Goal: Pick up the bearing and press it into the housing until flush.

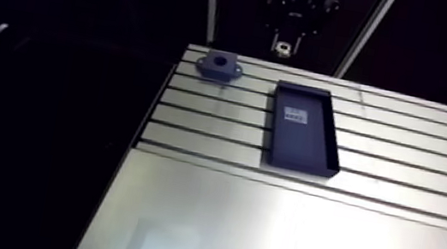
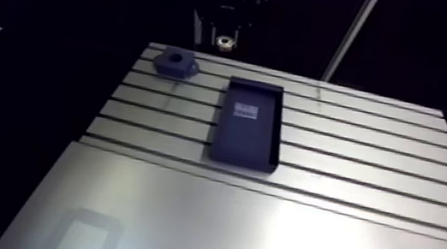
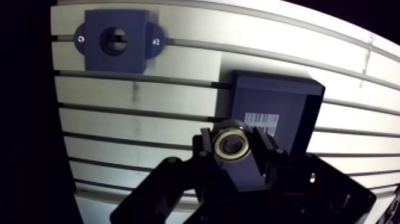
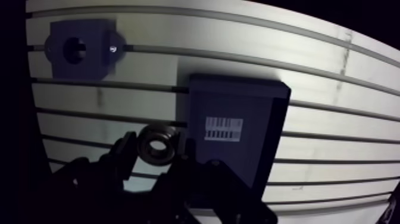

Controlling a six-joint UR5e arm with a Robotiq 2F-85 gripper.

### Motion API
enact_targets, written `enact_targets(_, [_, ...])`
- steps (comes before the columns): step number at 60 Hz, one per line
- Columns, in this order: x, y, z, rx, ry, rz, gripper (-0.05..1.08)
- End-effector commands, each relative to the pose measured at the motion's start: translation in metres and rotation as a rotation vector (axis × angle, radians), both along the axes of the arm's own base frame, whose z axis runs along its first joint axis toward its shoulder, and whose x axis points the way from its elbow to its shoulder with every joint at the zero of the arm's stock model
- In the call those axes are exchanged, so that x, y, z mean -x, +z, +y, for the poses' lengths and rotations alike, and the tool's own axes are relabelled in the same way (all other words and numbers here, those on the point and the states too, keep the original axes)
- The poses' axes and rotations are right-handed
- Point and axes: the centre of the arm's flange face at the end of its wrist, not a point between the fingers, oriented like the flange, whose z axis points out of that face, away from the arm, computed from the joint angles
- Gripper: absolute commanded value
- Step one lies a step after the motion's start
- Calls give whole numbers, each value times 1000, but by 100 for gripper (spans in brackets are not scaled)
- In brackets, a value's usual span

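The black two-finger gripper (image 1: 283, 47) hangs at the top centre of the arm view, above the far edge of the slotted aluminium table (image 1: 415, 141). Its jaws are set narrow and clamp a small metal ring bearing (image 3: 231, 145) with a brassy inner race. In the wrist view the fingers (image 3: 205, 150) press on the ring from either side, and its open bore faces the camera. The bearing is held up off the table surface.

In the arm view a dark, shallow rectangular tray (image 1: 302, 152) lies in the upper middle of the frame, lengthwise across the table's slots. A white barcode label (image 1: 295, 117) lies on its floor. In the wrist view the tray lies under and just ahead of the gripper, and the held ring shows near one of its long sides.

The dark blue-grey square housing block (image 1: 219, 67) has a round central bore and a small mounting ear on each side. In the arm view it sits on the table's far corner, to the upper left of the tray and apart from it. In the wrist view its bore is empty, and it lies well ahead of the fingers and off to one side.
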Motion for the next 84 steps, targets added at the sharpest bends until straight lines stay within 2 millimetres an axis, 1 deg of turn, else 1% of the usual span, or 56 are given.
enact_targets(1, [15, -1, -49, 2, 56, 21, 78])
enact_targets(9, [20, 0, -58, 3, 73, 34, 78])
enact_targets(16, [26, -9, -59, 2, 71, 33, 78])
enact_targets(21, [31, -11, -62, 8, 78, 47, 78])
enact_targets(25, [34, -16, -67, 9, 85, 44, 78])
enact_targets(28, [35, -20, -77, 8, 97, 44, 78])
enact_targets(35, [40, -27, -84, 6, 104, 40, 78])
enact_targets(42, [47, -35, -95, 12, 116, 40, 78])
enact_targets(49, [48, -42, -103, 10, 124, 35, 78])
enact_targets(55, [48, -46, -107, 9, 128, 32, 78])
enact_targets(67, [48, -50, -109, 9, 130, 27, 78])
enact_targets(72, [51, -49, -110, 6, 132, 31, 78])
enact_targets(78, [55, -54, -111, 6, 132, 28, 78])
enact_targets(84, [54, -53, -118, 5, 140, 29, 78])
